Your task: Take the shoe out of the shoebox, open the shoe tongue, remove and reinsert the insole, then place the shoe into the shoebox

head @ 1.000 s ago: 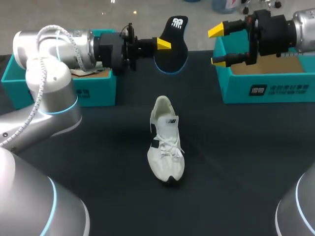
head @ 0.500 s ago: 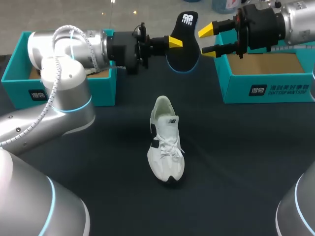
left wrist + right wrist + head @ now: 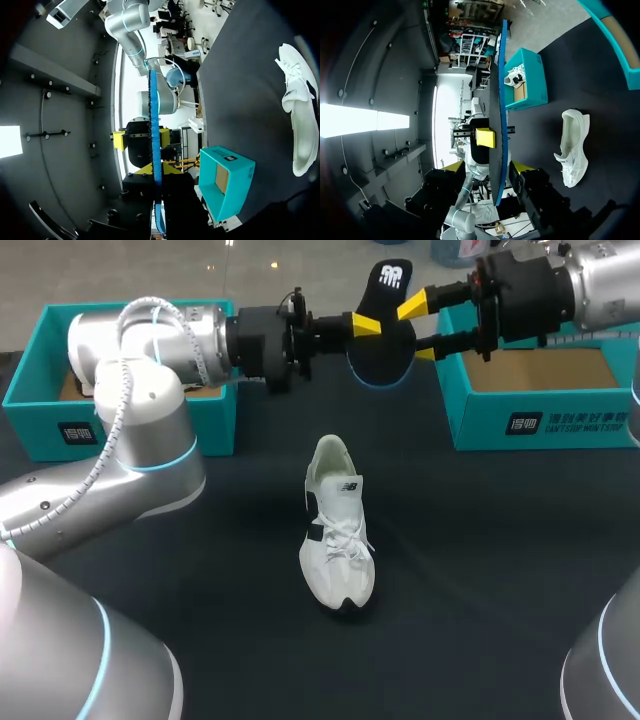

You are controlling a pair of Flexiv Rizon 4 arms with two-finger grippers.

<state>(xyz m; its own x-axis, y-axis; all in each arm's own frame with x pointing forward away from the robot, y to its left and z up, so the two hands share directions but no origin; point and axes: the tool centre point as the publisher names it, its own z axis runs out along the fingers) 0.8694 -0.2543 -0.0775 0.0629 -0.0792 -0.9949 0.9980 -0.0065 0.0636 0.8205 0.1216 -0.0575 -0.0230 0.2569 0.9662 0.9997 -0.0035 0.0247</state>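
A black insole with a blue edge hangs upright above the table's back middle, and my left gripper is shut on its left side. In the left wrist view the insole shows edge-on, pinched in that gripper. My right gripper comes in from the right with one finger on each side of the insole. The right wrist view shows the insole edge-on inside this gripper, with gaps showing, so it is open. The white shoe lies on the black table, toe towards me.
A teal shoebox stands open at the back right, under my right arm. A second teal box stands at the back left, and the right wrist view shows a white shoe inside it. The shoe lies apart from both boxes.
My left arm has carried the insole to the right. My right gripper has moved left and narrowed its fingers around the insole's free end. The shoe has not moved.
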